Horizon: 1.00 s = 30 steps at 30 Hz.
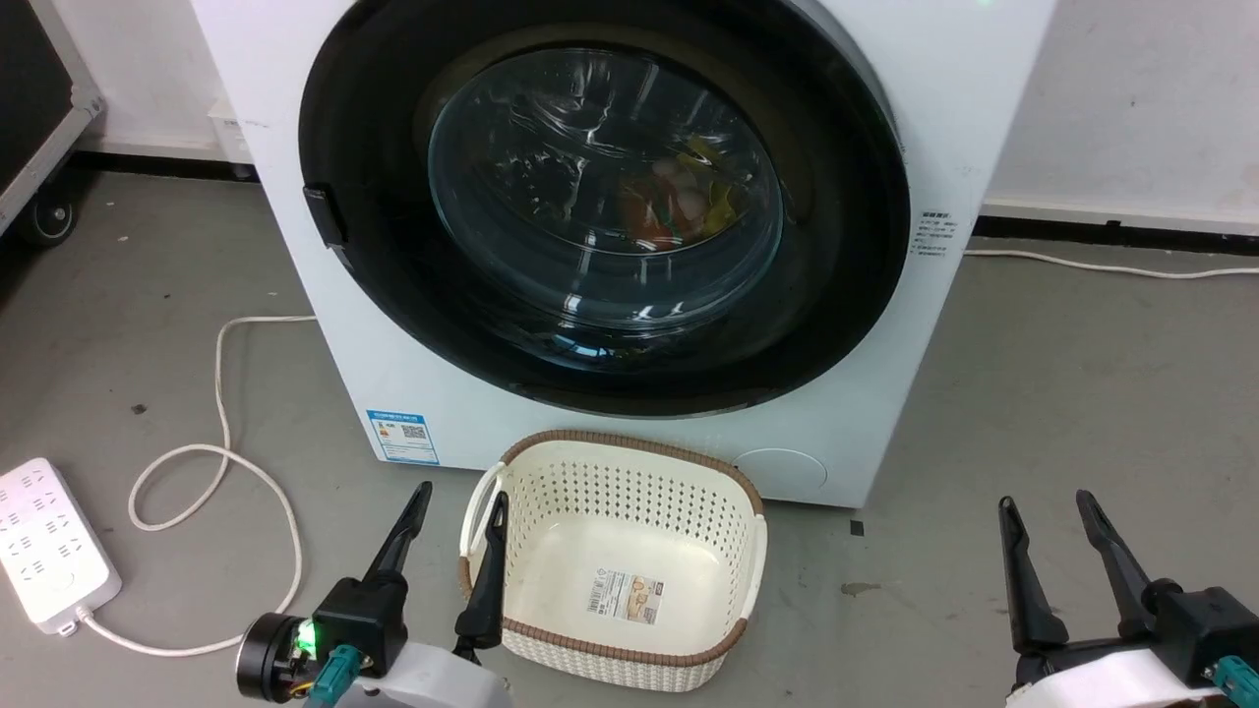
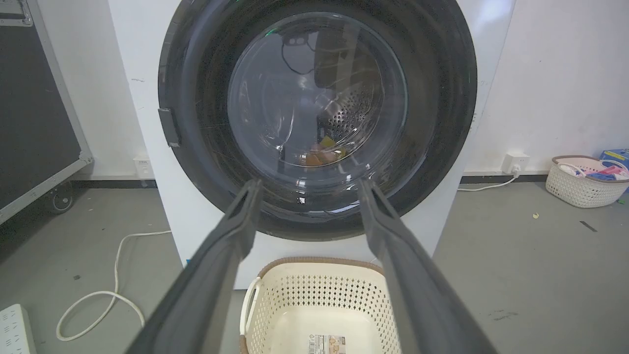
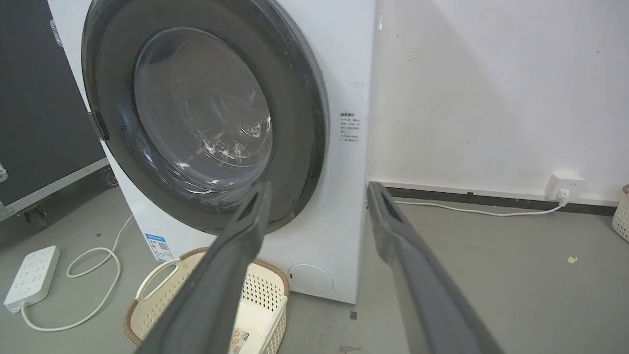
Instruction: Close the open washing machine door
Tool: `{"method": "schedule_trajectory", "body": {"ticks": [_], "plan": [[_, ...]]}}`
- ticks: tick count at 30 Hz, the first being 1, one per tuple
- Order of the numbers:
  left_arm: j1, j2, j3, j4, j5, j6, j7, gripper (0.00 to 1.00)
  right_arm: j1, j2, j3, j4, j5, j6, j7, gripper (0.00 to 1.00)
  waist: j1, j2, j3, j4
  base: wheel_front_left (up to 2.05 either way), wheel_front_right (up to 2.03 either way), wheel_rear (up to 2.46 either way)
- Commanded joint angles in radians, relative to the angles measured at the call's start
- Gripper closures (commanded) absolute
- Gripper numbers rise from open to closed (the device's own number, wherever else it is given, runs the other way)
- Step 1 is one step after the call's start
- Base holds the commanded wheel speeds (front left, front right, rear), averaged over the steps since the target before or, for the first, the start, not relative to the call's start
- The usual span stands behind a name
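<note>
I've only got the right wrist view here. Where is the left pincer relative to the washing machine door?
Observer: The left pincer is open and low, apart from the washing machine door, with one finger beside the basket handle.
Operator: Anything in that basket?
Observer: In the head view its floor holds a label and nothing else I can see.
Operator: And behind the glass?
Observer: Coloured items lie inside the drum.
</note>
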<state>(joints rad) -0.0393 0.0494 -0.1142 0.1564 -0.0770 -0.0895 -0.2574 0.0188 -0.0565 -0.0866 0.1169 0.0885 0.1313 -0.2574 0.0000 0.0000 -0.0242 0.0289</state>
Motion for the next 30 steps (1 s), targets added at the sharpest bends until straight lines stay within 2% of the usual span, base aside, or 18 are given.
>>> {"method": "schedule_trajectory", "body": {"ticks": [1, 8, 9, 30], "plan": [[0.01, 0.001, 0.0, -0.002, 0.005, 0.005, -0.004, 0.0, 0.013, 0.006, -0.001, -0.002, 0.004, -0.001, -0.004, 0.0, 0.0, 0.0, 0.0, -0.001, 0.0, 0.0, 0.0], [0.005, 0.001, -0.002, 0.01, 0.006, 0.005, -0.004, 0.0, 0.003, 0.006, 0.002, 0.008, 0.036, -0.001, -0.004, 0.0, 0.0, 0.0, 0.004, -0.01, 0.0, 0.0, 0.0], [0.0, 0.0, -0.002, 0.009, 0.005, 0.003, 0.001, 1.0, -0.001, 0.001, 0.001, 0.006, 0.033, 0.0, 0.0, 1.0, 0.0, 0.0, 0.004, -0.01, 0.0, 0.0, 0.0], [0.006, 0.0, 0.015, -0.015, 0.015, 0.015, 0.039, 1.0, -0.004, 0.001, 0.013, -0.012, 0.016, 0.0, 0.038, 1.0, 0.0, 0.0, 0.007, -0.013, 0.0, 0.0, 0.0]]}}
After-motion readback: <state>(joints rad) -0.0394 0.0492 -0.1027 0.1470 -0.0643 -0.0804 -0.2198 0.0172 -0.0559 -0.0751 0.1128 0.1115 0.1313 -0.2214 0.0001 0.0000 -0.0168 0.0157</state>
